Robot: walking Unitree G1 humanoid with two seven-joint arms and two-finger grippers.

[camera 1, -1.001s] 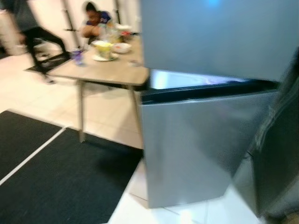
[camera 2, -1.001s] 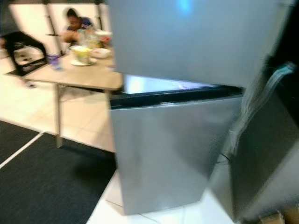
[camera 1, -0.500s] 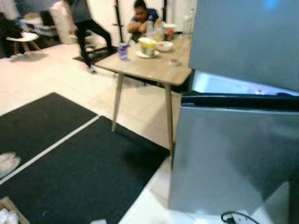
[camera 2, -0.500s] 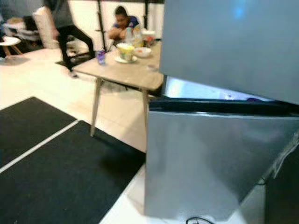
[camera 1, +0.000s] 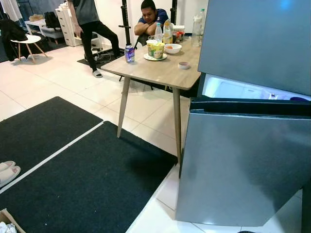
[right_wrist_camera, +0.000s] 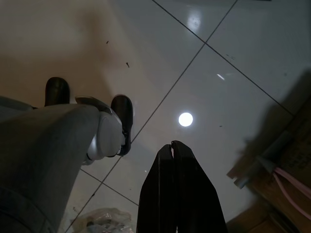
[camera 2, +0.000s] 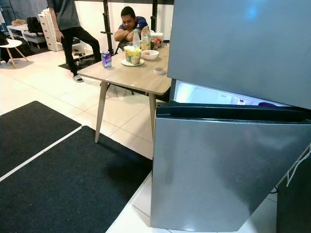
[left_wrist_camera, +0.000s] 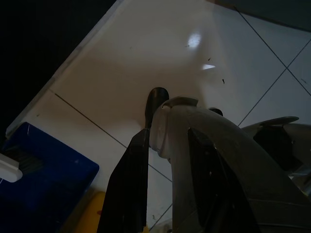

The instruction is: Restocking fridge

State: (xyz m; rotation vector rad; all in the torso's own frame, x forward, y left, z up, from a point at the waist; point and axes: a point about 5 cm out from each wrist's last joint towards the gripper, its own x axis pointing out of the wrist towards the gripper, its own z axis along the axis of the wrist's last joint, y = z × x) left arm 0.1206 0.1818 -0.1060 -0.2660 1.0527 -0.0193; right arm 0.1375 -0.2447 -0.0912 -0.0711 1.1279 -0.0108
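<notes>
Silver fridge (camera 2: 228, 170) fills the frame's right, its door ajar for restocking; both arms hang idle — right claw (right_wrist_camera: 177, 194) pressed together, left claw (left_wrist_camera: 131, 194) unclear.

Brushed grey metal on the fridge (camera 2: 223, 165); glossy white floor tiles (right_wrist_camera: 233, 58) (lamp reflections); matt black mat (camera 1: 82, 184); pale wood table (camera 1: 160, 70).

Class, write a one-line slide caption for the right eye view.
Grey fridge with its lower door ajar beside a wooden table set with food, where one person sits and another stands.
</notes>
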